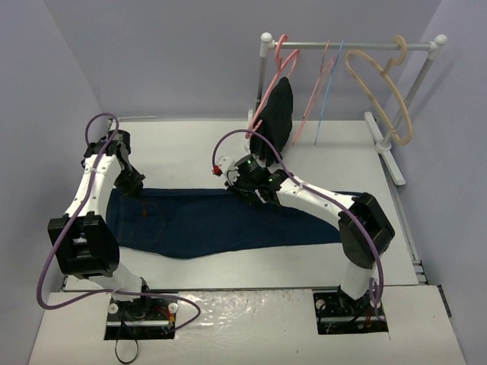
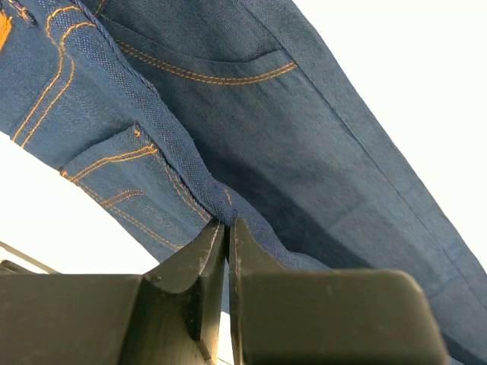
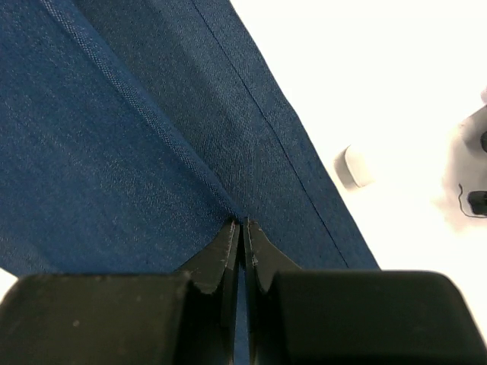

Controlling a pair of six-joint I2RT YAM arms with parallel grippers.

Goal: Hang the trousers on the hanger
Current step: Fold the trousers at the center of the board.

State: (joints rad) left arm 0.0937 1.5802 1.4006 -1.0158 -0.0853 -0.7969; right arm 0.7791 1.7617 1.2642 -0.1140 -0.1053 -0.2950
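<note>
Trousers [image 1: 228, 224] | left claw [image 2: 228, 222] clamped on pocket-end fold | right claw [image 3: 242, 224] clamped on leg fold

The trousers [image 1: 228, 224] span the middle of the surface [image 1: 183, 141] from the left edge nearly to the right edge. That leaves me open strips along the near edge and the far edge's left half. The far right corner is crowded by the rack [image 1: 358, 44], with a black garment [image 1: 279, 114], pink hangers [image 1: 307, 112], blue hanger [image 1: 329, 91] and beige hanger [image 1: 368, 90]. Its foot [image 1: 386, 148] lines the right edge.
</note>
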